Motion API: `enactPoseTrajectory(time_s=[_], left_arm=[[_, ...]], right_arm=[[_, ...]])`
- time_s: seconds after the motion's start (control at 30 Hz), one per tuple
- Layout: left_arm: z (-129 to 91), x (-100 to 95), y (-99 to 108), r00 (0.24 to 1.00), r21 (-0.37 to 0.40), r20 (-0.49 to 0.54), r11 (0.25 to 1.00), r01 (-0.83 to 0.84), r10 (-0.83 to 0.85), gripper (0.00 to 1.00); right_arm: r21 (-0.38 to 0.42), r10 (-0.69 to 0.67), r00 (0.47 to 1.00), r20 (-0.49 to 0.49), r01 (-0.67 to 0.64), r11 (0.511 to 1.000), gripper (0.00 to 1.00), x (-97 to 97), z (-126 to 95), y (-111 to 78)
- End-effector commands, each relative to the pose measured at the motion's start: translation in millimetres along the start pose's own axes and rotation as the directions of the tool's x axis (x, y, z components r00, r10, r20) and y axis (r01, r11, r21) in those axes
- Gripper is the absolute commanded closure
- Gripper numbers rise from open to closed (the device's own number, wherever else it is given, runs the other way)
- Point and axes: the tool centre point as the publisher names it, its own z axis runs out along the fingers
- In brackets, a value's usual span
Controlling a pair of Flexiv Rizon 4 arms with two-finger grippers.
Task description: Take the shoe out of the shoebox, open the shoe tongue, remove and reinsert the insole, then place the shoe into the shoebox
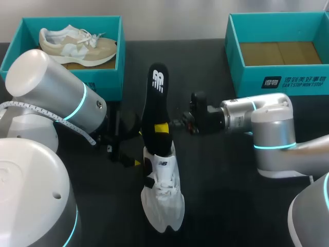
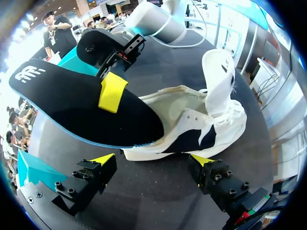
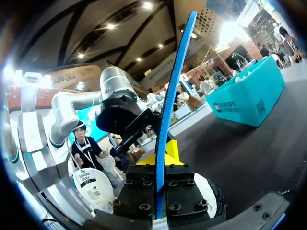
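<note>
Right end effector [image 3: 161, 158] clamps insole [image 1: 156, 98] mid-length; toe end at shoe [image 1: 165, 193] mouth, axes roughly aligned; left end effector [image 2: 152, 159] wide, beside shoe

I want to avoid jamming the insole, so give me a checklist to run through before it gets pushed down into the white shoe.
1. Grip on the insole: ok. The right end effector is shut on the insole, about midway along it.
2. Insole lined up: ok. Its lower end sits in the opening of the shoe; the rest stands out.
3. Tongue out of the way: ok. The tongue stands up, clear of the opening.
4. Shoe braced: not ok. The left end effector is open beside the shoe, not gripping it.
5. Insole end flat inside: cannot tell, as it is hidden in the shoe.
</note>
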Motion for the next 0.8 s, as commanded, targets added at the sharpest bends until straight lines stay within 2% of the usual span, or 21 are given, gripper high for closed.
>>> enactPoseTrajectory(time_s=[0.03,0.27,0.8], left_arm=[[-1,0.3,0,1.000,-0.001,-0.001,1.000,0.000,0.000,0.00],[-1,0.3,0,1.000,-0.001,-0.001,1.000,0.000,0.000,0.00],[-1,0.3,0,1.000,-0.001,-0.001,1.000,0.000,0.000,0.00]], right_arm=[[0.012,0.021,1.000,-0.004,-0.021,1.000,1.00,0.9,3,-13.1],[0.038,0.075,0.997,-0.006,-0.075,0.996,1.00,4.9,6,-27.2],[0.079,0.152,0.988,0.003,-0.152,0.985,1.00,11.2,9,-45.5]])
